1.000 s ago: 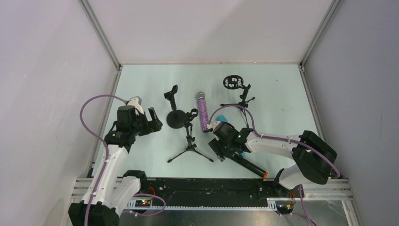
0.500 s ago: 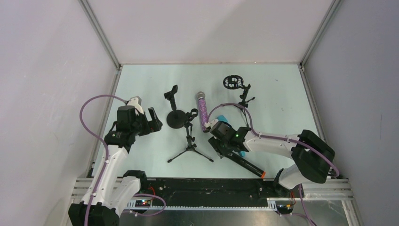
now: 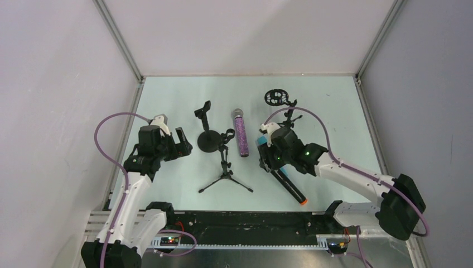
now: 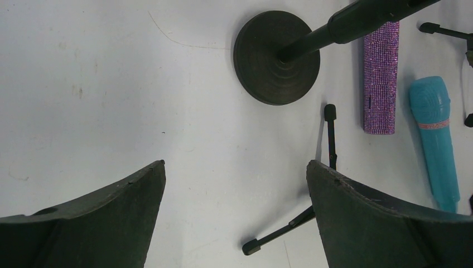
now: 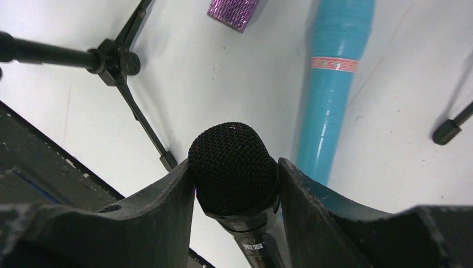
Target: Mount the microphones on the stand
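The black microphone with an orange end [image 3: 294, 191] has its mesh head [image 5: 234, 167] clamped between the fingers of my right gripper [image 3: 270, 161], which is shut on it; the body slants down toward the near edge. The light blue microphone [image 5: 334, 84] lies on the table under that gripper, mostly hidden in the top view. Beside it lies the purple glitter microphone [image 3: 241, 134]. A tripod stand [image 3: 226, 167] and a round-base stand [image 3: 209, 139] sit left of it. My left gripper [image 4: 234, 173] hangs open over bare table near the round base [image 4: 277, 56].
A third small tripod stand with a round shock mount [image 3: 277, 98] stands at the back, just behind my right arm. A tripod leg [image 4: 290, 223] reaches under my left gripper's right finger. Walls close in the table on three sides.
The right gripper has closed on the black microphone's head and lifted it, so the orange end has shifted. The left arm has stayed still.
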Motion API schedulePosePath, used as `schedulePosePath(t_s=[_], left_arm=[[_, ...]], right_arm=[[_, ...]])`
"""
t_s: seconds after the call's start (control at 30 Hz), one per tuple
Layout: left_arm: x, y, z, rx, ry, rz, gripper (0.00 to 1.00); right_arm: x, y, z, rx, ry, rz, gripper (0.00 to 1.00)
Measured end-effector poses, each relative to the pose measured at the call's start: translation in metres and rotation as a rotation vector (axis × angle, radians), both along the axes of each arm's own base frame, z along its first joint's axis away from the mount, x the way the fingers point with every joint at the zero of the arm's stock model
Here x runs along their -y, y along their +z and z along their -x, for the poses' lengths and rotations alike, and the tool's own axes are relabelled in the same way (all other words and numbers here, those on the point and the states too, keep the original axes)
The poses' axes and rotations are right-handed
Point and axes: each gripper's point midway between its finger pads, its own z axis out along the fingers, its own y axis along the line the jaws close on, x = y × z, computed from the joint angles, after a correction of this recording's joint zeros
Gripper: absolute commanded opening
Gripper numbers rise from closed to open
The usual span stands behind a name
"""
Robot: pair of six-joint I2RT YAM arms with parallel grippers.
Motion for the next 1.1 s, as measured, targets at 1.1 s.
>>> schedulePosePath(t_s=[1.1], left_arm=[[-0.001,0.0,0.0,-0.001,0.003,-0.004,1.0]], right_arm=[[0.177,-0.034,-0.094,-0.041,-0.75,-0.039,0.11]])
